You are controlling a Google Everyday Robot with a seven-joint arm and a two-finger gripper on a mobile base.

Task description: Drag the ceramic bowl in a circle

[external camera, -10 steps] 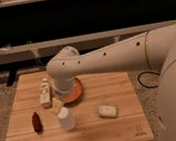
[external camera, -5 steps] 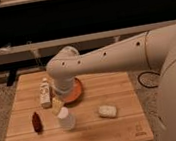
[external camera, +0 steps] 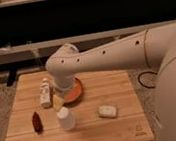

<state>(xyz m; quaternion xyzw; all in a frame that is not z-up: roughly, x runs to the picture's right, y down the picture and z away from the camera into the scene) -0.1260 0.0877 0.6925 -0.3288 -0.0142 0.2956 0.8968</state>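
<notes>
the ceramic bowl sits left of the table's middle, half under the arm. the gripper hangs at its left rim, jaws spread wide. i'd hook the rim, press lightly and circle tightly, sparing the white bottle.

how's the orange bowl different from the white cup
The ceramic bowl is wide, shallow, orange-red; the cup is narrow, taller, white. The bowl sits open side up, the cup upside down. The gripper is at the bowl's left rim, close to the cup. Both sit on the table.
</notes>
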